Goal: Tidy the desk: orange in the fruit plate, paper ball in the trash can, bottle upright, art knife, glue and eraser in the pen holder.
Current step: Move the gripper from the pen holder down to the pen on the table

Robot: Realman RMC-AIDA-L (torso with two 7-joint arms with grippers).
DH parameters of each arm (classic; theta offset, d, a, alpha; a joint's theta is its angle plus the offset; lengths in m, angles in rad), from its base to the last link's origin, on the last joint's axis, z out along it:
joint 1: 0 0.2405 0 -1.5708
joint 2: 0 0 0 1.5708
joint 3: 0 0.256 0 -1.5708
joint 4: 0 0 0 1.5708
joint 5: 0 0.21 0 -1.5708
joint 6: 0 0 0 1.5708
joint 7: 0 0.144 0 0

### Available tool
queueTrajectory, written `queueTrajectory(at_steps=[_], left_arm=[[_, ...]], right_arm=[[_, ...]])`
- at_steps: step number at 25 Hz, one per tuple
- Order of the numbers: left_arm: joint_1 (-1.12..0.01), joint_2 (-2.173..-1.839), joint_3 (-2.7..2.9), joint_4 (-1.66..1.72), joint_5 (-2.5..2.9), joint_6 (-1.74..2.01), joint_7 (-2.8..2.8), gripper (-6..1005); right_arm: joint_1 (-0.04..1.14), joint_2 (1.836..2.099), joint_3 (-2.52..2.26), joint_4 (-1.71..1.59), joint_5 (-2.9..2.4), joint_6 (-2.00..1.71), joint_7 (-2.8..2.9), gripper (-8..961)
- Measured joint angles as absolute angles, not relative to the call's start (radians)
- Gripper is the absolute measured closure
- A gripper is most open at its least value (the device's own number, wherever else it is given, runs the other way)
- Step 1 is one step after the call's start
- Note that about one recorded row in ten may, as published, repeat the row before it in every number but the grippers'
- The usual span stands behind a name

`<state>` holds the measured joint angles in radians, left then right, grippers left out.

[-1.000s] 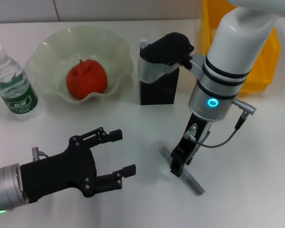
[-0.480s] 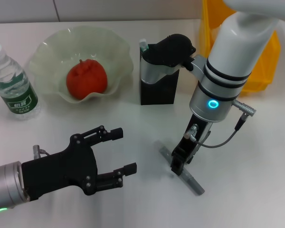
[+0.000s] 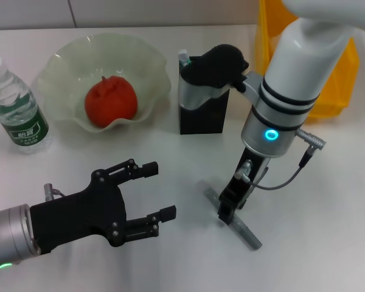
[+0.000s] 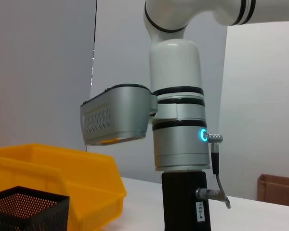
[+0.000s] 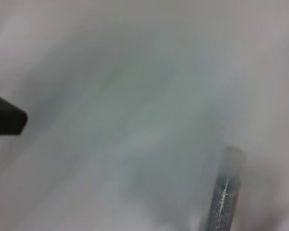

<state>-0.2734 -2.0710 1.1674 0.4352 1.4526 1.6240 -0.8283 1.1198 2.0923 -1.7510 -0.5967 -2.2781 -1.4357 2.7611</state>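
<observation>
The grey art knife [image 3: 243, 230] lies flat on the white desk [image 3: 328, 201], in front of the black mesh pen holder [image 3: 204, 118]. My right gripper [image 3: 227, 214] points straight down at the knife's middle. In the right wrist view one black fingertip [image 5: 6, 120] stands apart from the knife [image 5: 225, 195]. My left gripper [image 3: 158, 190] is open and empty, hovering over the desk at the front left. The orange [image 3: 111, 100] lies in the pale-green fruit plate [image 3: 67, 53]. The bottle [image 3: 15, 109] stands upright at the far left. The paper ball and eraser are out of view.
The yellow trash can [image 3: 337, 79] stands at the back right behind my right arm; it also shows in the left wrist view [image 4: 53, 168] beside the pen holder [image 4: 24, 207]. A white, green-tipped item [image 3: 184, 59] sticks out of the pen holder.
My left gripper has crept slightly forward and to the right. My right gripper stays down at the art knife, which has not moved.
</observation>
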Motion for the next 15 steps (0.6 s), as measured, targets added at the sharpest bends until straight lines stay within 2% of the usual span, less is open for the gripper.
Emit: queueTrajectory(at_steps=[15], left_arm=[[-0.28,-2.071,1.167,0.429,1.45,1.61,-0.828,197]], right_arm=[[1.129,2.092,-1.805,-0.598,-2.245,-1.42,2.759,613]])
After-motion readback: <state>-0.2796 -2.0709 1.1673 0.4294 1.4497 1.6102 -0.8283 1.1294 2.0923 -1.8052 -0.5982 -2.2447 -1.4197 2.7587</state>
